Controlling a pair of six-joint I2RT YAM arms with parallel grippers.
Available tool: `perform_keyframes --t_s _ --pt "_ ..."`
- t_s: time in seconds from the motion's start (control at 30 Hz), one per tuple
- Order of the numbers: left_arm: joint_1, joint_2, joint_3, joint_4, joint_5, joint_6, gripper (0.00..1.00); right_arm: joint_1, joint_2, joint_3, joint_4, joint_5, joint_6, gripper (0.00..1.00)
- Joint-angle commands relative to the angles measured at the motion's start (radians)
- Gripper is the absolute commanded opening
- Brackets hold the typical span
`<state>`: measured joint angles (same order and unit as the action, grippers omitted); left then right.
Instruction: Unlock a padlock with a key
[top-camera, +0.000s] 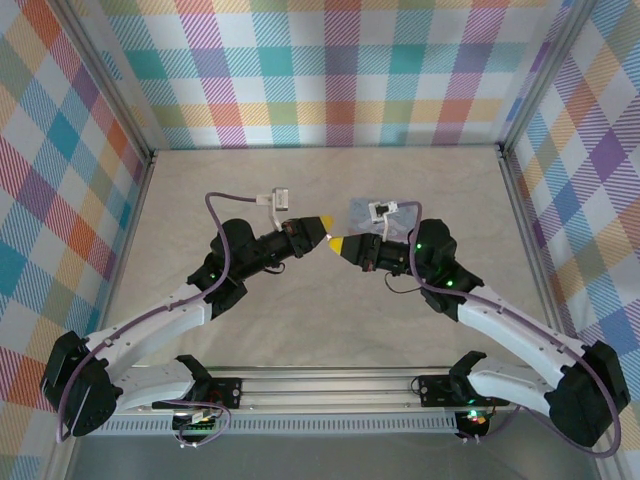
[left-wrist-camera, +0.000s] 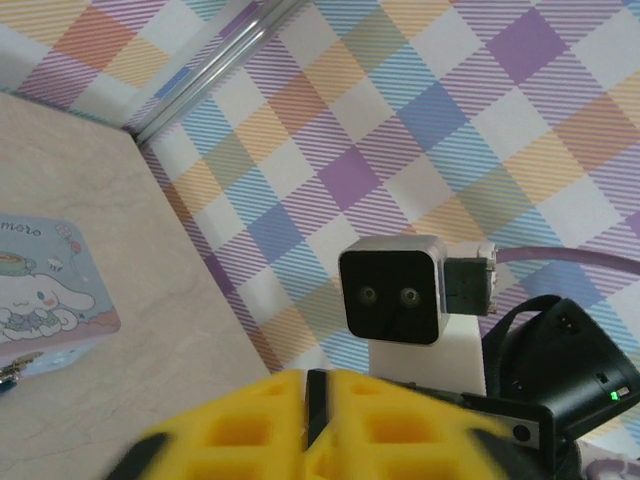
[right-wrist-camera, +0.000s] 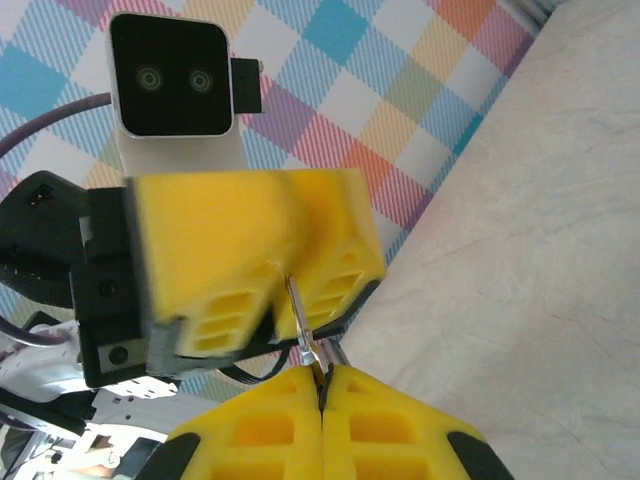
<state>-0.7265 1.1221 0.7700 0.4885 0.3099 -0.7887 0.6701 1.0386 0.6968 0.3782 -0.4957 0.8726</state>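
Note:
The two grippers meet tip to tip above the middle of the table. My right gripper (right-wrist-camera: 322, 372) (top-camera: 338, 243) is shut on one end of the key (right-wrist-camera: 303, 325), a thin silvery sliver. The key's other end reaches up into the slit between the yellow fingers of my left gripper (right-wrist-camera: 285, 270) (top-camera: 325, 222). In the left wrist view, the left gripper (left-wrist-camera: 318, 378) shows a narrow dark slit between its fingers. Whether it still pinches the key is unclear. The padlock is hidden.
A light-blue tin (left-wrist-camera: 50, 290) with a cartoon print lies on the beige table, behind the right arm in the top view (top-camera: 365, 213). Plaid walls close in the back and both sides. Each wrist view shows the other arm's camera close ahead (left-wrist-camera: 392, 290).

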Motion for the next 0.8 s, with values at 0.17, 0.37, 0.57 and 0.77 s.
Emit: perform_keyframes --t_s 0.17,0.37,0.57,0.77 --pt "-0.010 -0.056 0.052 -0.194 -0.088 0.083 0.65 0.001 -0.095 0.070 -0.429 0.151 -0.208 0.02" --pt "-0.010 0.023 0.133 -0.353 -0.116 0.179 0.77 -0.010 -0.161 0.114 -0.797 0.358 -0.313 0.03" --pt "-0.011 0.257 0.293 -0.492 -0.076 0.268 0.80 -0.089 -0.209 0.112 -1.061 0.500 -0.325 0.04" --pt "-0.033 0.489 0.486 -0.603 -0.107 0.379 0.81 -0.221 -0.264 0.047 -1.147 0.476 -0.320 0.04"
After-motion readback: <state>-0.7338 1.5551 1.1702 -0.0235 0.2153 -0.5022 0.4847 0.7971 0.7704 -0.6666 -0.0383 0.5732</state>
